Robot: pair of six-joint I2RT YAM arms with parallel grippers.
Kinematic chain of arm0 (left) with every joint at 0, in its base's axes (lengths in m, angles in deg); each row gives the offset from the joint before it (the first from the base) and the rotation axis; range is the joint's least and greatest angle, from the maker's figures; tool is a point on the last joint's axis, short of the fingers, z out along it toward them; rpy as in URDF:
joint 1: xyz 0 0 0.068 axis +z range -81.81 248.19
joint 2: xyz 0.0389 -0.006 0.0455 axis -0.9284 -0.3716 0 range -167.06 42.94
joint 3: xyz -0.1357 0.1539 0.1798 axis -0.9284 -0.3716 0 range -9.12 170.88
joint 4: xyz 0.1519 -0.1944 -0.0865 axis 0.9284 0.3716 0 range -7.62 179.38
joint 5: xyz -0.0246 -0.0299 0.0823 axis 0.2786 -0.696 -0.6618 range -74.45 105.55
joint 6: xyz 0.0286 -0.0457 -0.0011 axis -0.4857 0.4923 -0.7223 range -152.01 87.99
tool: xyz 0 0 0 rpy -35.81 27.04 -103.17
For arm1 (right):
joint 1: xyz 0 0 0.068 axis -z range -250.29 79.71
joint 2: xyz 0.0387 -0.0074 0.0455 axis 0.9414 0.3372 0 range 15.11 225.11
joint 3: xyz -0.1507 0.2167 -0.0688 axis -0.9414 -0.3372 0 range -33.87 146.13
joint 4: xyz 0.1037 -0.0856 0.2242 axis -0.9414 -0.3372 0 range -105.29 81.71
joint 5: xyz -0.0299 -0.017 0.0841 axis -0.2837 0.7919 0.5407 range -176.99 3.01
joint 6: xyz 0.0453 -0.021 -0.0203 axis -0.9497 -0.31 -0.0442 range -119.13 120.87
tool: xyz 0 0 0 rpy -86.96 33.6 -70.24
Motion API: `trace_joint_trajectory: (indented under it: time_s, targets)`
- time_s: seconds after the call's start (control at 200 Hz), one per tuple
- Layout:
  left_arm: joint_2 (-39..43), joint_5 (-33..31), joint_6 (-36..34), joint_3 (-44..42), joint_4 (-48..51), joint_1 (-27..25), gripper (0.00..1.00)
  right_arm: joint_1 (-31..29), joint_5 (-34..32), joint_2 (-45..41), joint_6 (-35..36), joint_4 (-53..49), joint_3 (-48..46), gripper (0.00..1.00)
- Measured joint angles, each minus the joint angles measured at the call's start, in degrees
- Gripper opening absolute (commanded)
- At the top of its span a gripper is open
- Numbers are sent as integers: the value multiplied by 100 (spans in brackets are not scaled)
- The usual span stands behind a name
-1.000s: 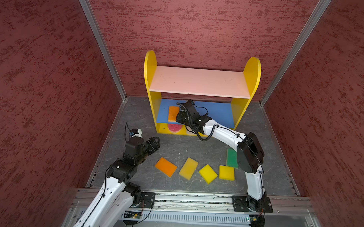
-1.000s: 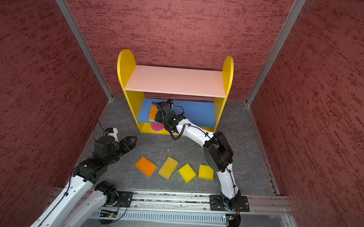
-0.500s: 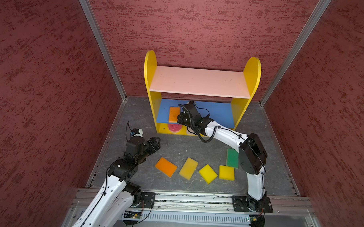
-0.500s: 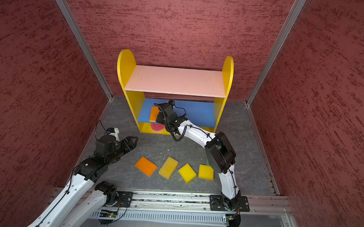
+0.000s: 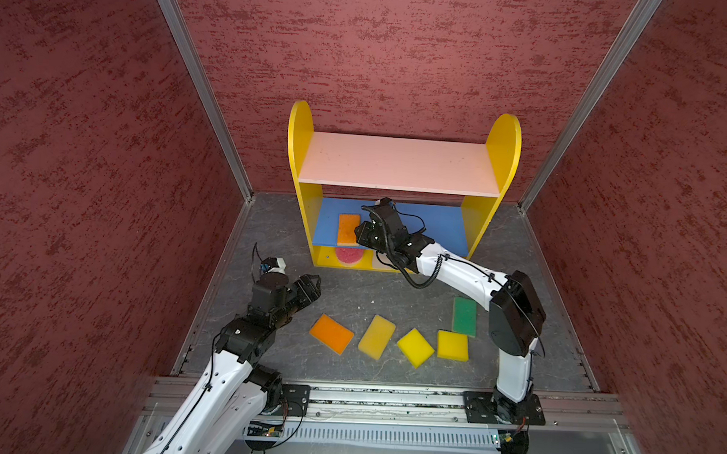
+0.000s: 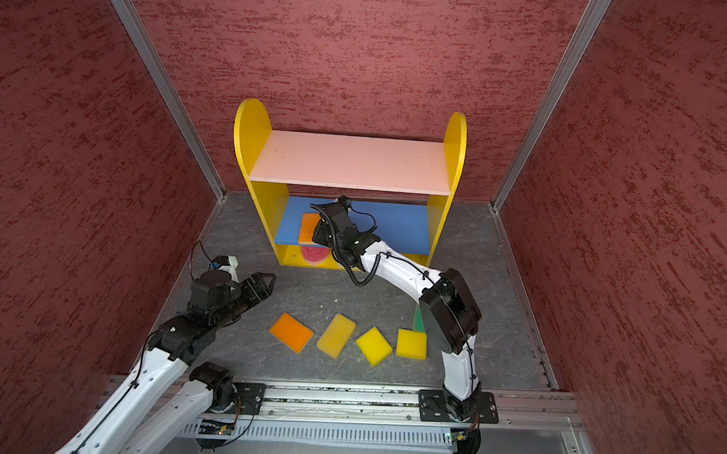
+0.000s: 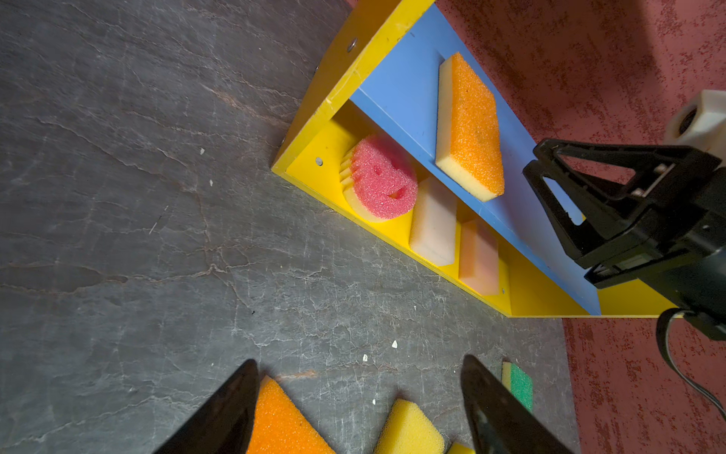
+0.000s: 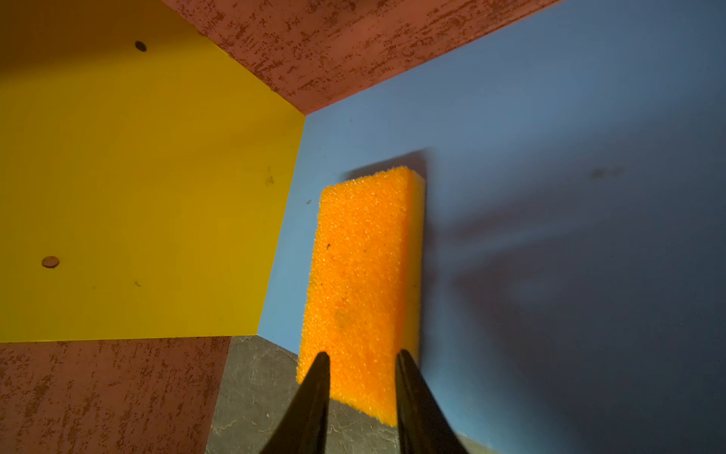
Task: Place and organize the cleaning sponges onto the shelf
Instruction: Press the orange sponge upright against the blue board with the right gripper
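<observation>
Sponges are split: one orange sponge [image 8: 361, 275] lies flat at the left end of the blue middle board [image 5: 445, 222] of the shelf [image 5: 300, 130], with the pink smiley sponge [image 7: 383, 177], an off-white sponge [image 7: 432, 224] and a peach sponge [image 7: 477, 255] on the yellow base [image 5: 323, 260] below. Five more sponges [image 5: 376, 336] lie near the front edge of the counter [image 5: 351, 294]. The right gripper [image 8: 361, 355] sits just beside the orange sponge, jaws slightly parted and empty; the left gripper [image 7: 359, 365] has its jaws wide apart, empty.
</observation>
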Motion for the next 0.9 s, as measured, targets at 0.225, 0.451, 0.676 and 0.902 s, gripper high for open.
trace_joint_trajectory:
  time_s: [0.225, 0.451, 0.676, 0.902]
  targets:
    - [-111, 46, -9, 0, -122, 2, 72, 0, 0, 122, 39, -2, 68, 27]
    - [-310, 131, -9, 0, -238, 2, 73, 13, 20, 343, 44, -9, 68, 23]
    - [-264, 129, -9, 0, -289, 2, 74, 44, 44, 402, -7, 13, 111, 9]
    - [-245, 129, -9, 0, -293, 2, 74, 50, 44, 404, -63, 26, 111, 6]
